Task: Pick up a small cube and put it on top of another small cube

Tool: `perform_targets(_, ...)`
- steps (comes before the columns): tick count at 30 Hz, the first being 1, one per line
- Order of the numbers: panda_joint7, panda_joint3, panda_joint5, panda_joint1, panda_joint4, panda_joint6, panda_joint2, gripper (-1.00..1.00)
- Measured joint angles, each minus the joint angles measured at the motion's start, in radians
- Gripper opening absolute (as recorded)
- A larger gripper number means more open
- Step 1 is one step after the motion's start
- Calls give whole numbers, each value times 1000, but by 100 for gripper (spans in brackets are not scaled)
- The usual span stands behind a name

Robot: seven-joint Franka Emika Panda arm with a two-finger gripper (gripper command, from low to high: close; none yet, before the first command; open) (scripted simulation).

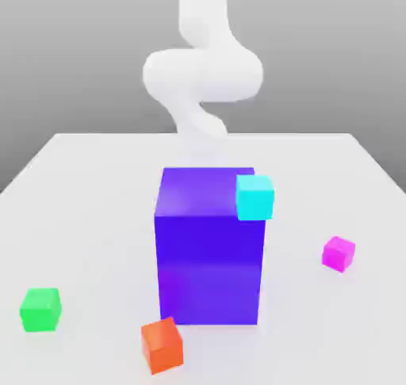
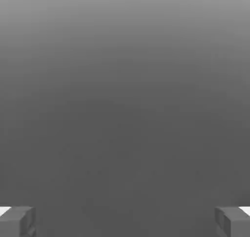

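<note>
The gripper [image 2: 125, 221] is spread wide; the small magenta-pink cube [image 1: 338, 253] sits on the white tabletop [image 1: 95, 217], at the exterior view's right.

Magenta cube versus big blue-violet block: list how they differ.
The magenta cube is small; the blue-violet block is far larger and taller.
The magenta cube is pink, while the block is deep blue-violet.
The magenta cube sits turned at an angle; the block faces the exterior view squarely.
Both are plain and box-shaped.
</note>
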Motion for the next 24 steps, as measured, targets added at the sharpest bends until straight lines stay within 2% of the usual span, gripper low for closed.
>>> perform_targets(9, -56, 101, 105, 195, -183, 179, 251, 0)
perform_targets(16, -70, 214, 146, 330, -323, 318, 442, 0)
perform_targets(21, -43, 311, 125, 403, -424, 421, 579, 0)
perform_targets(24, 10, 364, 59, 441, -486, 484, 664, 0)
